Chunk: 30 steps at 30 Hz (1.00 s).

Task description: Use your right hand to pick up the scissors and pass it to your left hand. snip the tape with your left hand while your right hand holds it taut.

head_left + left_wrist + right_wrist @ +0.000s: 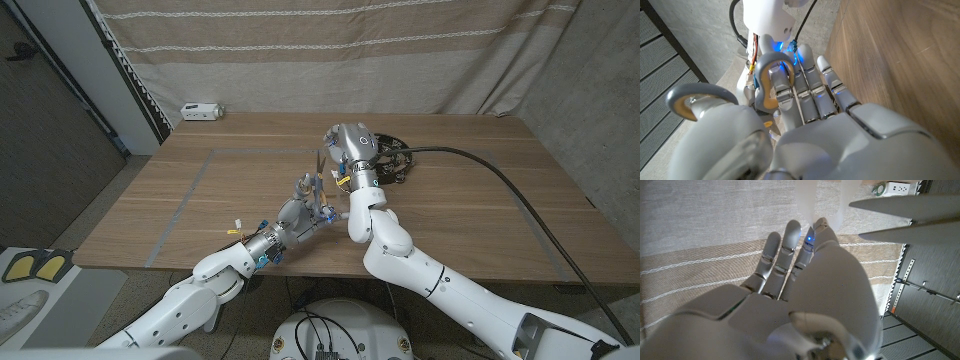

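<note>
The scissors [318, 178] are off the table, held in the left robot hand [298, 215] above the middle of the table [470, 190]. In the left wrist view the fingers [812, 90] pass through one grey handle loop [771, 80], and a second loop [697, 97] sits over the thumb side. This is the working grip for cutting, not a carrying grip. In the right wrist view the two blades [910, 217] stand apart with a gap between them, so the tool appears ready to close on something.

The tape [815, 200] shows in that same view as a pale translucent strip hanging from the fingertips [817, 227] of the right robot hand [805, 280], just beside the open blades. The strip appears to be pinched at those fingertips (the exact contact is blurred), while the remaining fingers are extended and close together. Holding the strip downward this way would keep it stretched across the path of the blades.

In the head view the right robot hand [348, 150] is raised just behind the left one, its arm crossing in front. A dark roll-like object [395, 165] lies behind it on the table, probably the tape source. A small white device [202, 110] sits at the far left edge.

Judgement: the handover is done; the snip itself remains.
</note>
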### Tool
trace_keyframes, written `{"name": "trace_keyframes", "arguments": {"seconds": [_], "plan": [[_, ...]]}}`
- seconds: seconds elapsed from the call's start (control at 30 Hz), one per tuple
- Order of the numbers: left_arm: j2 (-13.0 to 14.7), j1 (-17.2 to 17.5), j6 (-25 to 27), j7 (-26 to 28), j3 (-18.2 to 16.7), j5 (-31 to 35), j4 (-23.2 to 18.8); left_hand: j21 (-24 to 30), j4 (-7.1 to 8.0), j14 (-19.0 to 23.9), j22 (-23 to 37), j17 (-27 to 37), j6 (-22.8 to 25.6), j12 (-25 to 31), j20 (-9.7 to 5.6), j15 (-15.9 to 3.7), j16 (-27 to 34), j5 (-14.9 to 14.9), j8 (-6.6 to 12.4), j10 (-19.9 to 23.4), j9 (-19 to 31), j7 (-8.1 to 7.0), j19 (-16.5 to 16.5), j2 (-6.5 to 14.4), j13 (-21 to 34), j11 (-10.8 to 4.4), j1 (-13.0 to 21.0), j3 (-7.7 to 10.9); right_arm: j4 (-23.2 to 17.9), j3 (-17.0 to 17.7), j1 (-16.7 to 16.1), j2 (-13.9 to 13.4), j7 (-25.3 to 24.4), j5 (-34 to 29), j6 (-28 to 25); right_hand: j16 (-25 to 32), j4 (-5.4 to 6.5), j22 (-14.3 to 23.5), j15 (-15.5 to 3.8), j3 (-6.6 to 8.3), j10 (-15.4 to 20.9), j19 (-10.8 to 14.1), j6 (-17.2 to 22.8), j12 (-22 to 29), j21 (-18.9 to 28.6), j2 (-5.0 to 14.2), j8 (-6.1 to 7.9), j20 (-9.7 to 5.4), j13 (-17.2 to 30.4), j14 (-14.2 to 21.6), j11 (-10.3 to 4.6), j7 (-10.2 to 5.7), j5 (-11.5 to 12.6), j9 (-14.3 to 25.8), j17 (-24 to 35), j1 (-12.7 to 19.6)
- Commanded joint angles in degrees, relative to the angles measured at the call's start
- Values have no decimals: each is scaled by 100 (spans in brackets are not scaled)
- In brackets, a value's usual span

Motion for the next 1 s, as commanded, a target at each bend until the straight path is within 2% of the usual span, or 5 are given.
{"name": "trace_keyframes", "arguments": {"seconds": [0.03,0.4,1.0], "plan": [[1,41,-68,42,-18,26,-19,-3,36,-12,8,-4,-332,953,30,-278,26,37,54,325,16,356,25,49,34,-363,-3,-3,72,20,81,-23,-19,30,-116,55,-5,-8,-593,30,464,0,-23,18,44,-2,-11,-217,133,-44,-337,-10,-2,19,5,-14],[20,43,-81,15,-11,49,-42,-13,46,-8,11,-19,-328,953,30,-280,34,44,57,340,14,364,34,59,2,-375,7,0,72,-20,120,-61,62,58,-222,103,-4,-33,-592,41,465,-9,-36,4,56,0,-32,-218,148,-60,-338,-6,-8,21,-29,-16],[-1,12,-115,-48,33,71,-34,-29,66,-19,23,-15,-334,974,31,-277,56,51,58,329,11,345,33,67,7,-362,15,1,-358,-26,-39,-236,125,-14,-43,188,-5,-76,-593,55,503,0,-24,-12,68,-9,-49,-216,163,-79,-350,-8,-16,31,-81,-24]]}}
